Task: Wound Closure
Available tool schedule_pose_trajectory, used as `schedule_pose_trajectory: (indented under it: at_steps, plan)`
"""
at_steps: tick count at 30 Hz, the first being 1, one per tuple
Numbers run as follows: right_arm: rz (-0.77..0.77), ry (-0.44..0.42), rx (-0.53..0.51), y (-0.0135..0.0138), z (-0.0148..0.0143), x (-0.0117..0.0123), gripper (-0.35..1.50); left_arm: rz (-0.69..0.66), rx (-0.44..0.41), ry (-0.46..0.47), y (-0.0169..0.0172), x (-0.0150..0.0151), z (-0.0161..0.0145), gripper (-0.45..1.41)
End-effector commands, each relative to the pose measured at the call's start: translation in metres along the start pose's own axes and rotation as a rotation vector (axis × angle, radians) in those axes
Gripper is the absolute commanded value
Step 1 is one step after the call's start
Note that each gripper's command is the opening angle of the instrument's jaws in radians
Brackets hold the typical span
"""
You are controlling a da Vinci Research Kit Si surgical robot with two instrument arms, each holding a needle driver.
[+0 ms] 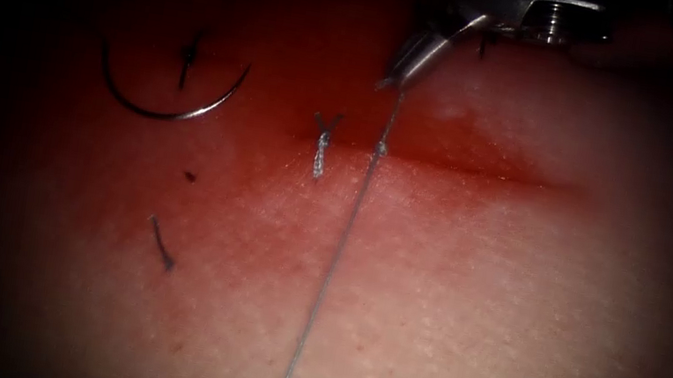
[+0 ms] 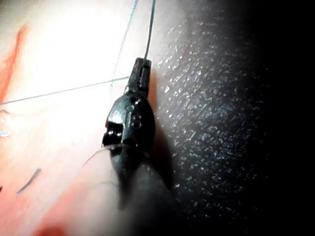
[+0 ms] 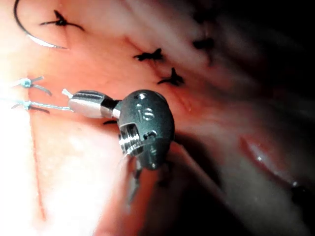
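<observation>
- Gripping the thread (image 1: 342,243) just above the cut (image 1: 481,171), the right tool (image 1: 408,66) has its jaws closed narrow on the strand; in the right wrist view the same tool (image 3: 69,98) holds the thread (image 3: 47,105) close to a knot
- The left tool (image 2: 140,66) has its jaws closed on the thread (image 2: 150,29) too, seen in the left wrist view over the pale tissue (image 2: 74,49); the line between the two tools looks taut
- The thread runs from the right tool through a small knot (image 1: 379,146) sitting on the cut, then down across the tissue (image 1: 468,324) to the bottom edge of the endoscope view
- The needle (image 1: 172,98) lies free on the tissue, well to the left of the cut's stitches, held by neither tool and not in the tissue
- A finished stitch (image 1: 322,147) stands just left of the taut line, and a cut end of thread (image 1: 161,245) lies lower left
- Risk, as I judge it: two grips on one taut strand could snap it or fray it at the jaws
- Uneven pull could drag the knot off the cut or tear the soft edge, wet with red fluid (image 1: 449,148)
- The loose needle could be dragged or snag the thread
</observation>
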Motion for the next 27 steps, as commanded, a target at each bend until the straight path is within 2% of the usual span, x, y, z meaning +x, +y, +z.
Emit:
schedule_pose_trajectory:
  at_steps: [1,4,8,19,23,27]
  plan:
    - [0.003,0.003,-0.023,0.0014,0.0001,-0.0002,-0.35,-0.003,-0.004,-0.001,0.0000,-0.0005,0.0007,-0.45]
    - [0.028,-0.004,-0.076,0.0021,-0.0009,-0.0008,-0.35,-0.015,-0.010,-0.003,0.0008,-0.0003,0.0007,-0.45]
    - [0.041,-0.006,-0.091,0.0017,-0.0001,-0.0021,-0.35,-0.019,-0.015,-0.004,0.0021,0.0004,0.0008,-0.45]
    - [0.064,-0.029,-0.225,0.0029,-0.0015,-0.0032,-0.35,-0.012,-0.043,-0.011,0.0056,0.0022,0.0018,-0.45]
    - [0.069,-0.054,-0.261,0.0030,-0.0014,-0.0039,-0.35,-0.018,-0.045,-0.003,0.0046,0.0023,0.0017,-0.45]
    - [0.067,-0.052,-0.262,0.0025,-0.0009,-0.0041,-0.35,-0.035,-0.021,-0.007,0.0014,0.0028,0.0014,-0.45]
